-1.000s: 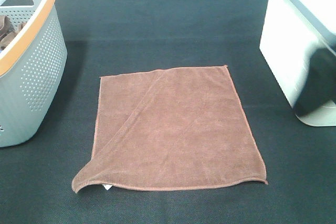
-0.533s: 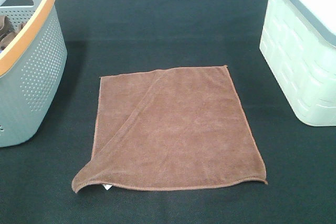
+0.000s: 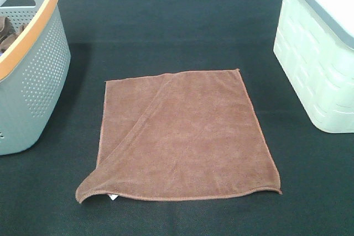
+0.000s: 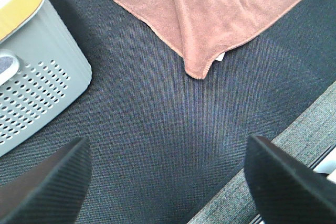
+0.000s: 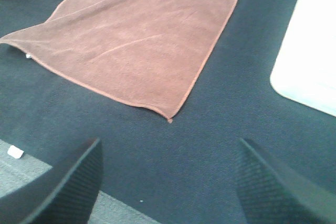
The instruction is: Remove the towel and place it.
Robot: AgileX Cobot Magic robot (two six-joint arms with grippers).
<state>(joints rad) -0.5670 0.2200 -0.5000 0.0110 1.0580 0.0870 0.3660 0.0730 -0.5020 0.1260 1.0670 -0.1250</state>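
The rust-brown towel [image 3: 188, 136] lies spread flat on the black table, with its near left corner curled up over a small white tag [image 3: 113, 197]. It also shows in the left wrist view [image 4: 220, 9] and the right wrist view [image 5: 136, 45]. Neither gripper shows in the exterior high view. My left gripper [image 4: 165, 182] is open and empty, back from the towel's curled corner and beside the basket. My right gripper [image 5: 168, 182] is open and empty, back from the towel's near right corner.
A grey perforated basket [image 3: 38, 75] with an orange rim stands at the left and holds other brown cloths [image 3: 5, 31]. A pale green box [image 3: 315, 64] with a grey lid stands at the right. The table's grey front edge [image 4: 315, 119] runs close to both grippers.
A dark blurred arm in front of the pale green box one second ago has left the exterior view. The towel has not moved.
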